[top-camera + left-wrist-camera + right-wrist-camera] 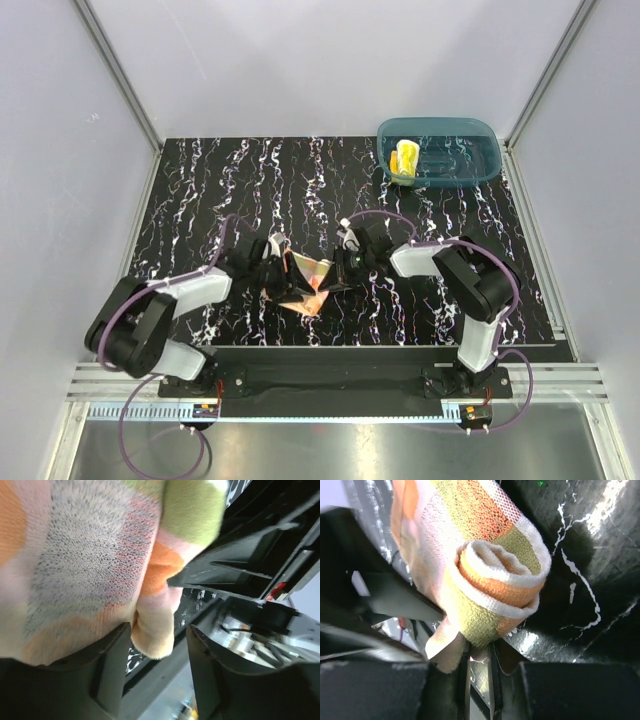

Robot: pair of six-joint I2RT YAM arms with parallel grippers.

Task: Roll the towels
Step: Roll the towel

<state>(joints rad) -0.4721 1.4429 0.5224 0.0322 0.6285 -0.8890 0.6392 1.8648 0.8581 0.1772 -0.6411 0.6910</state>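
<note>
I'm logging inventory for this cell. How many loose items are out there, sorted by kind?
Towels: 2 (yellow cloth towel inside the tub; orange polka-dot cloth towel at the table's centre)
Tubs: 1 (teal translucent plastic tub, far right corner)
Total: 3

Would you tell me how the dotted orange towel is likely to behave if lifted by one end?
The towel will probably sag and flop, since its knit cloth drapes in soft folds. It looks thin, so likely light. The loose roll at its end may well unwind once released.
</note>
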